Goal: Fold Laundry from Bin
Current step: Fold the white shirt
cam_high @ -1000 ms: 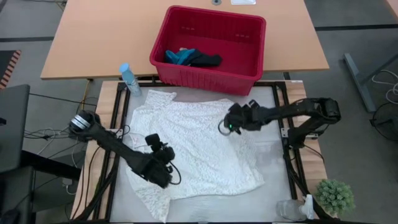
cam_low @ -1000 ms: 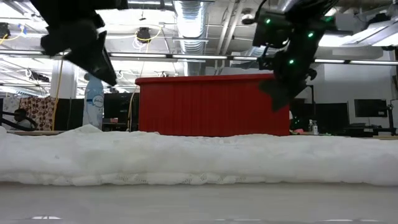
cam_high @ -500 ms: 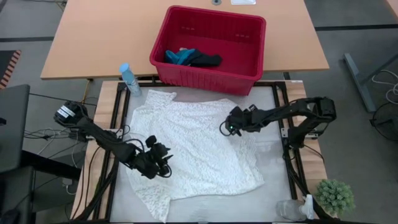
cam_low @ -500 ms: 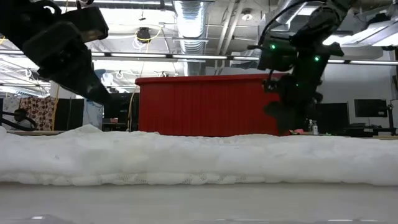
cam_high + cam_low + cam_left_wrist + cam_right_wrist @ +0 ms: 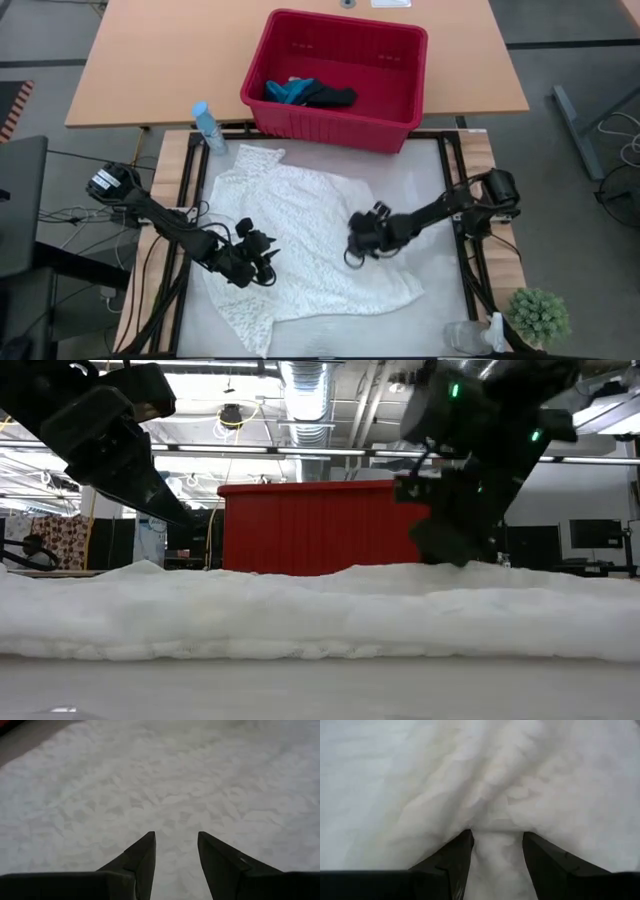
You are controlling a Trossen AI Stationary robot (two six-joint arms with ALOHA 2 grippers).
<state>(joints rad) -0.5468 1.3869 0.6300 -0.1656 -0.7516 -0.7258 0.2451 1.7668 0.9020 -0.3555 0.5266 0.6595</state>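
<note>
Right wrist view showed the right gripper [image 5: 496, 840] straddling a soft ridge of the limp white garment [image 5: 485, 785], which looked best taken at its edges.

The large white lacy cloth [image 5: 310, 240] is lying spread on the desk [image 5: 425, 190], in front of the red rectangular plastic bin [image 5: 395, 125]. The small teal-blue cloth [image 5: 287, 91] and dark navy cloth [image 5: 330, 96] are sitting inside the bin, teal to the left.

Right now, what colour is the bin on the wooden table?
Red; the bin shows best in the high view.
</note>
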